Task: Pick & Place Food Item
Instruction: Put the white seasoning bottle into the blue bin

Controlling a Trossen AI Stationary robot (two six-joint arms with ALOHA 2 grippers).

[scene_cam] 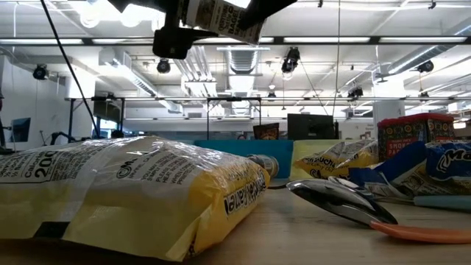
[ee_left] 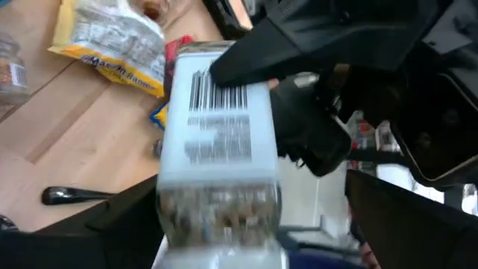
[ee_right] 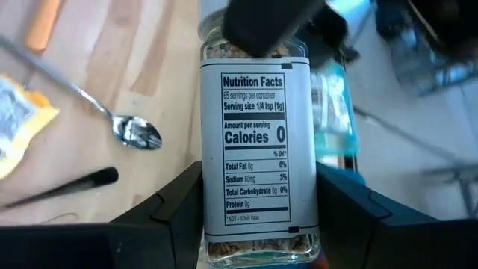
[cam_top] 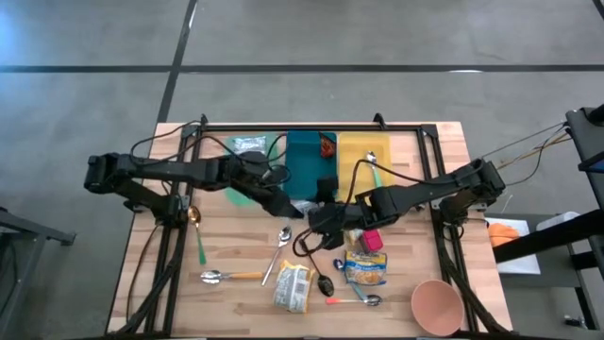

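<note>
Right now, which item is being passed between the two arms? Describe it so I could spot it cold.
Start at the teal tray at the table's far middle; just in front of it the two arms meet. Between the right pincer and the left pincer is a clear seasoning jar, held above the table. Unlike the flat snack bags around it, it is a rigid, square-sided jar with a white Nutrition Facts label.

Left arm [cam_top: 170, 172]: dark, jointed segments, black cable looping above it near the table [cam_top: 236, 302] rim. Right arm [cam_top: 425, 194]: dark, same build, black cables. Fingers [ee_right: 179, 217]: black, flat, angular.
</note>
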